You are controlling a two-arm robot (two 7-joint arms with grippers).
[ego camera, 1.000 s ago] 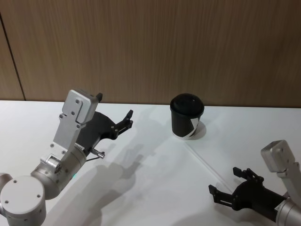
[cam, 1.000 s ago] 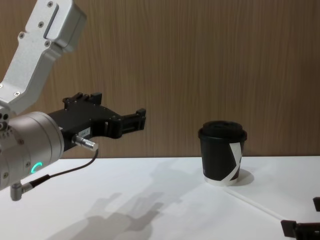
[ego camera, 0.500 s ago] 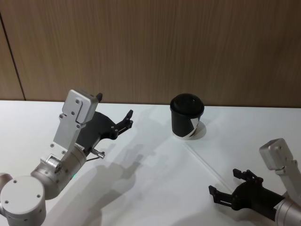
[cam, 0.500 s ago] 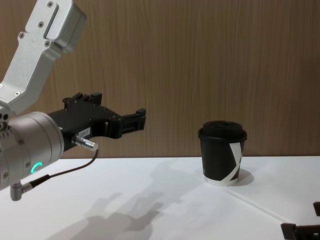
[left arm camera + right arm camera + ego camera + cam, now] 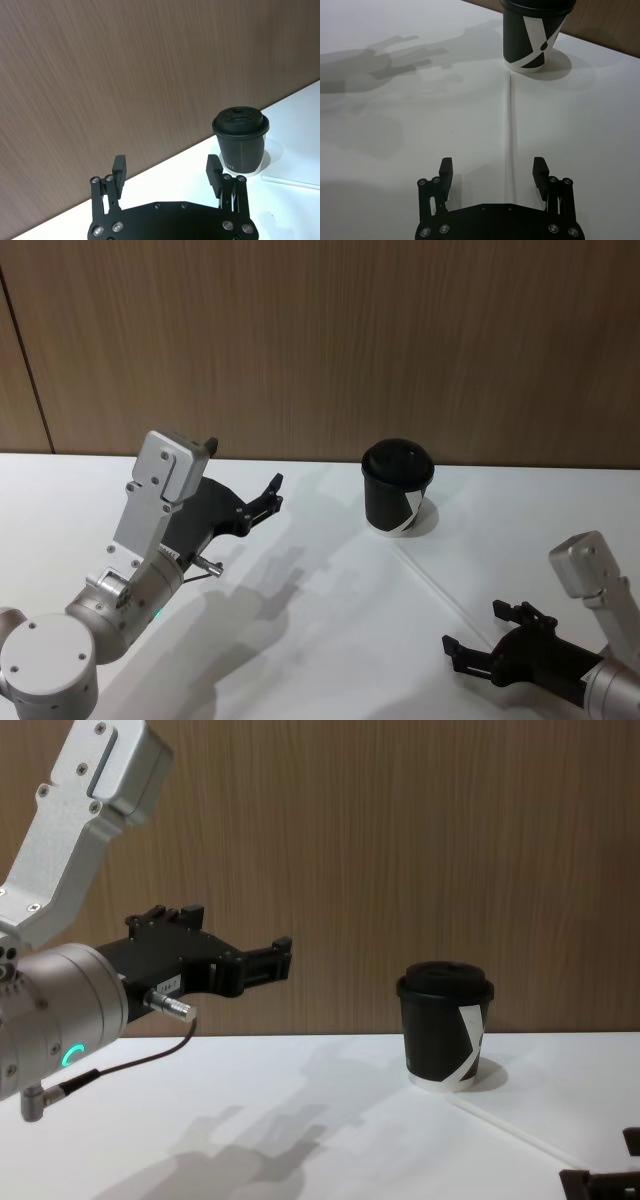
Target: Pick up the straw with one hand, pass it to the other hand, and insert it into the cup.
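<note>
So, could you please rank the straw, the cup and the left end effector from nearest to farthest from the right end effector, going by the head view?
1. straw: on the table just ahead of the right end effector.
2. cup: at the straw's far end.
3. left end effector: raised, far to the left.

Left arm (image 5: 60,1010): silver-grey cylinder; boxy silver link, small screws.
Ring light (image 5: 68,1056): green arc.
Cable (image 5: 100,1070): thin, dark, metal plug.
Left gripper (image 5: 167,170): black plate, flat fingers, silver screw heads.
Right gripper (image 5: 492,170): same black build.
Right arm (image 5: 595,575): silver-grey casing.
</note>
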